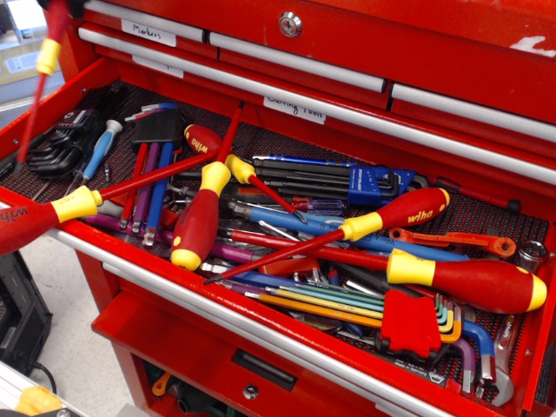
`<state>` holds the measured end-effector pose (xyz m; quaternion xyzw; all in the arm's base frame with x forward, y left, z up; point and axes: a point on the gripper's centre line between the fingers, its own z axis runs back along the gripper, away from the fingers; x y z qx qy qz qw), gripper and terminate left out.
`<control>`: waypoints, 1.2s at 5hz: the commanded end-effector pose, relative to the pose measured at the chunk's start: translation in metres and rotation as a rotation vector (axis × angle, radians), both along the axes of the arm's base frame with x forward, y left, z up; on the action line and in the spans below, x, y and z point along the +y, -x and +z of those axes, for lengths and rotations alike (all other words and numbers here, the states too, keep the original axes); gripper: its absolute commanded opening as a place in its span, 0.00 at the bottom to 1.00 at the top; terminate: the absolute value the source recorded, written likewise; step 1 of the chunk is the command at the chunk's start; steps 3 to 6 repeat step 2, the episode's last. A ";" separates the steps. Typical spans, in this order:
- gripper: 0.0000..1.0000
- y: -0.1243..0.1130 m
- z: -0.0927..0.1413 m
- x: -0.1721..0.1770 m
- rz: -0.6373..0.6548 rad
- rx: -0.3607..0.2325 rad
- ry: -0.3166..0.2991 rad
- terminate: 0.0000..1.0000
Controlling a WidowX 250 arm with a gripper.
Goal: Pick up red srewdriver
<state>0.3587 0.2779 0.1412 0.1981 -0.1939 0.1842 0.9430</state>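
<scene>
1. Up at the top left corner, the red screwdriver (39,82) is hanging above the left end of the open drawer (287,339), clear of the tools lying inside it.
2. Its long axis is running steeply, handle uppermost at the frame's top edge, yellow collar just below, and the thin red shaft slanting down and to the left toward the drawer's left wall.
3. The fingertips are just showing at the top edge, beside the handle; whether they are clenching the handle I cannot tell, though the screwdriver hanging in the air suggests they are gripping it.
4. The screwdriver is showing a short slim red handle, a small yellow collar and a narrow red-coated shaft; it is looking slightly blurred.
5. Below it, black hex keys (56,143) and a small blue-handled driver (97,149) are lying on the drawer mat, well apart from its tip.
6. A fat red-handled screwdriver (198,221) and a long one marked "wiha" (382,217) are resting further right, untouched.
7. Judging by this, the lift is looking nearly done, with only clearance left to gain.
</scene>
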 end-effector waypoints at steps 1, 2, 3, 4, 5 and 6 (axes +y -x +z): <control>0.00 -0.004 0.069 0.007 -0.015 -0.045 -0.112 0.00; 0.00 0.007 0.072 -0.004 0.003 -0.042 -0.133 1.00; 0.00 0.007 0.072 -0.004 0.003 -0.042 -0.133 1.00; 0.00 0.007 0.072 -0.004 0.003 -0.042 -0.133 1.00; 0.00 0.007 0.072 -0.004 0.003 -0.042 -0.133 1.00; 0.00 0.007 0.072 -0.004 0.003 -0.042 -0.133 1.00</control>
